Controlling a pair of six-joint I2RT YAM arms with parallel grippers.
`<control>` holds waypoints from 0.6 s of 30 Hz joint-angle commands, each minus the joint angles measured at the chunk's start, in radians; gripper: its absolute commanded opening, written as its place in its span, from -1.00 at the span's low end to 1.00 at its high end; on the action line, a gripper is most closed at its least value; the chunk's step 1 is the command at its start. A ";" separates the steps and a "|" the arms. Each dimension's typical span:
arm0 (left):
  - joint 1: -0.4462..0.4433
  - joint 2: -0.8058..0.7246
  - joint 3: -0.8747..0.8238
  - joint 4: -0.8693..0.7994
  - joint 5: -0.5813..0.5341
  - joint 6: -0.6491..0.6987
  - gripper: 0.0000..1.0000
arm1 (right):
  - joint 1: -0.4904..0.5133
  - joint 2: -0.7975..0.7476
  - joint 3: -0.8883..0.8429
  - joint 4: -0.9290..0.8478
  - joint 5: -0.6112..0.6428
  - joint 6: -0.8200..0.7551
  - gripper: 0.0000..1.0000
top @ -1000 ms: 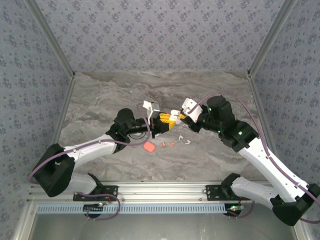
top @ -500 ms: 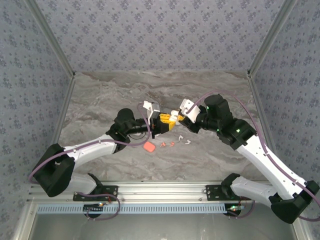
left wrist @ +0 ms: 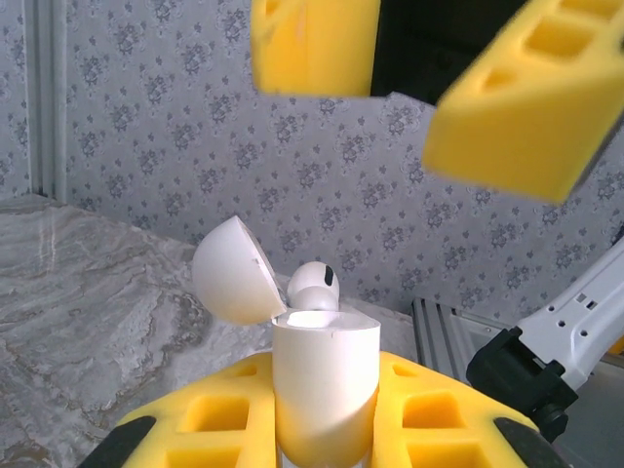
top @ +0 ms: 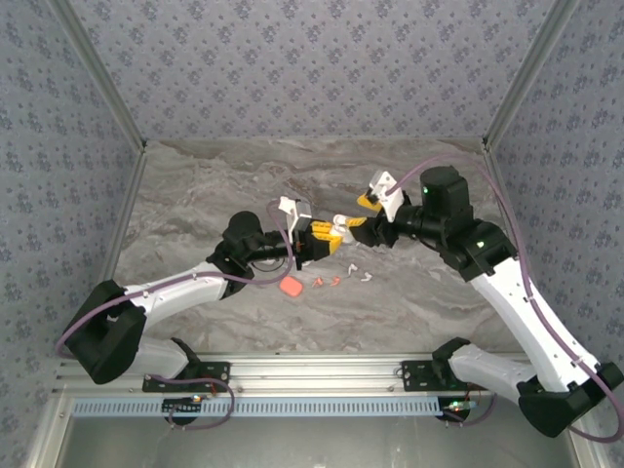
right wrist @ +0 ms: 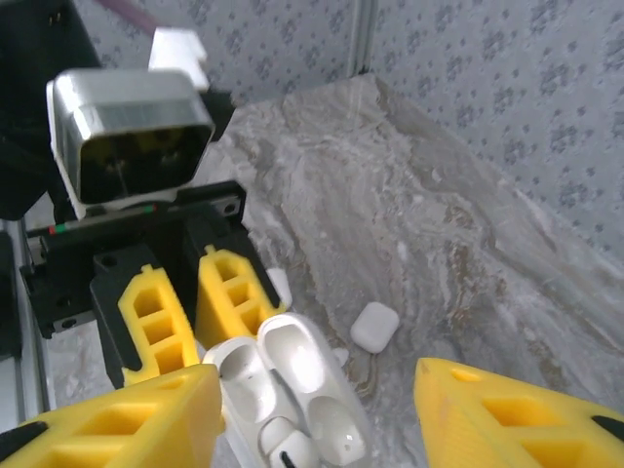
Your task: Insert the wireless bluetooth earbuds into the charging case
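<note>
My left gripper (top: 326, 235) is shut on a white charging case (left wrist: 325, 370), held upright with its lid (left wrist: 232, 272) swung open. One white earbud (left wrist: 314, 286) sits in a slot, its head above the rim. The right wrist view looks down into the open case (right wrist: 292, 375), with that earbud (right wrist: 289, 450) in one slot and the other slot bare. My right gripper (top: 363, 212) hovers just above and right of the case, open, with nothing between its fingers. On the table lie two white earbuds (top: 359, 272) and two salmon-red earbuds (top: 328, 281).
A closed salmon-red case (top: 290, 287) lies on the marble table (top: 195, 195) near the loose earbuds. A small closed white case (right wrist: 373, 326) rests on the table beyond the held one. Patterned walls enclose the left, back and right; a metal rail (top: 312, 370) runs along the near edge.
My right gripper has opened and drawn back up and to the right from the case, leaving the white earbud in its slot. The left arm has stayed still.
</note>
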 commanded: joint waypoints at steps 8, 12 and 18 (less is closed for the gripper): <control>-0.009 -0.101 -0.061 0.046 -0.154 0.067 -1.00 | -0.204 0.002 -0.043 0.004 0.034 0.359 0.24; -0.009 -0.166 -0.083 -0.020 -0.194 0.108 -1.00 | -0.245 0.051 -0.164 0.012 0.085 0.450 0.22; -0.009 -0.244 -0.113 -0.090 -0.219 0.135 -1.00 | -0.245 0.222 -0.243 0.022 0.133 0.457 0.14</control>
